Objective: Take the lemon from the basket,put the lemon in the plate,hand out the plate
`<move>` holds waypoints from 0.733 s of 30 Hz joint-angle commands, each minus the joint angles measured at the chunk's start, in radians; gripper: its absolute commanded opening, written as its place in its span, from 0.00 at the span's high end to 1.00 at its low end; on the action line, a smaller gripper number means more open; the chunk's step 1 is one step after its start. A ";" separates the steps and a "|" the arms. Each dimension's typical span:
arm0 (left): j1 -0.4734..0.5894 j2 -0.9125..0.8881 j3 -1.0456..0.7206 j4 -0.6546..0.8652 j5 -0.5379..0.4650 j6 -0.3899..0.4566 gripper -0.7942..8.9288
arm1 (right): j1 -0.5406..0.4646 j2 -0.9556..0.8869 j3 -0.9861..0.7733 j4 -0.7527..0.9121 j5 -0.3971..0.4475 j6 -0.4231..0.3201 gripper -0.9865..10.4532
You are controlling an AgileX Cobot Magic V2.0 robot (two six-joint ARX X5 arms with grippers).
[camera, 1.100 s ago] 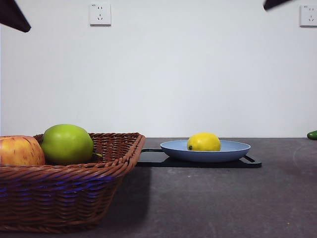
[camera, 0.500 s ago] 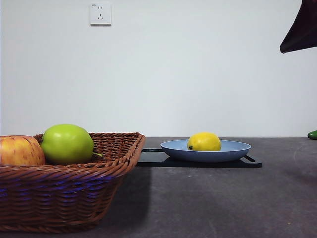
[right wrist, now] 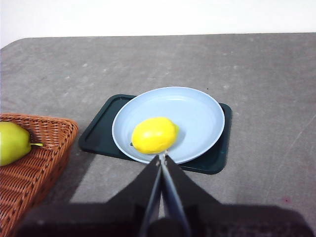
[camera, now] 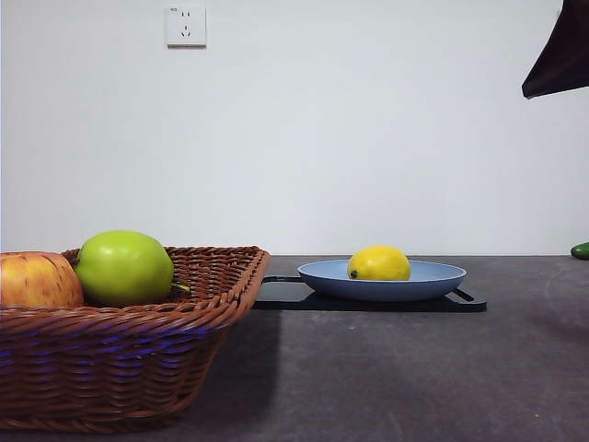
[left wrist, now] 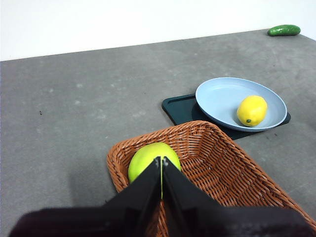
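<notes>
The yellow lemon lies in the light-blue plate, which sits on a black tray. It also shows in the right wrist view and the left wrist view. The wicker basket stands at the front left. My right gripper is shut and empty, high above the plate; its arm shows as a dark shape at the top right. My left gripper is shut and empty, high above the basket.
A green apple and a red-yellow apple lie in the basket. A small green vegetable lies at the far right edge of the grey table. A white wall stands behind.
The black tip at the top left has gone from the front view. The dark arm at the top right came down into view, then stayed almost still. Lemon and plate have not moved.
</notes>
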 commanded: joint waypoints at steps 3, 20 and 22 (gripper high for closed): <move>0.001 -0.143 0.006 -0.039 -0.023 0.037 0.91 | 0.007 0.002 0.011 0.010 0.005 0.010 0.91; 0.129 -0.484 -0.391 0.122 -0.205 0.042 0.91 | 0.007 0.002 0.011 0.013 0.005 0.010 0.91; 0.129 -0.484 -0.428 0.135 -0.205 0.042 0.91 | 0.007 0.002 0.011 0.013 0.005 0.010 0.91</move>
